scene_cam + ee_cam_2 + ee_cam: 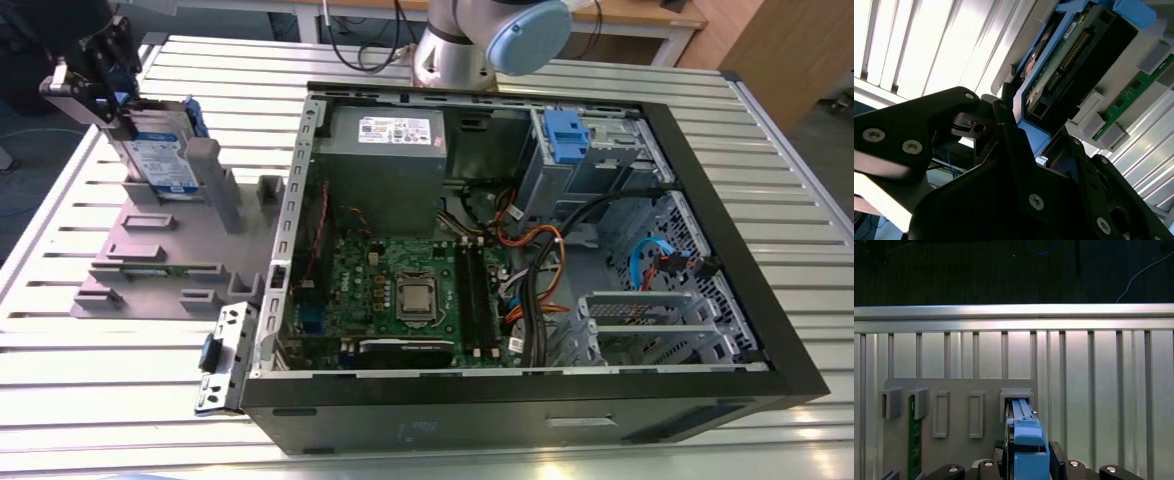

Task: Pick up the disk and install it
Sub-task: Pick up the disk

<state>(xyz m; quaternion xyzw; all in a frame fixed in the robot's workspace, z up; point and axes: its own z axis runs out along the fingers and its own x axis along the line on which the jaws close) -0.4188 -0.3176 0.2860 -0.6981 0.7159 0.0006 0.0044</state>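
One disk [163,160] stands upright in the grey stand [140,240] at the exterior view's left, its label print unreadable. In the second wrist view, the jaws are clamped on its blue bracket [1031,136]. In the first wrist view, that bracket [1029,455] sits between them.

A robotics lab: slatted aluminium workbench [80,360], an opened computer case [534,415], a robot arm [467,40].

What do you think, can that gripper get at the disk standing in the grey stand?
Very likely yes. The gripper sits right at the top edge of the disk, which stands upright in the grey stand; nothing lies between them.
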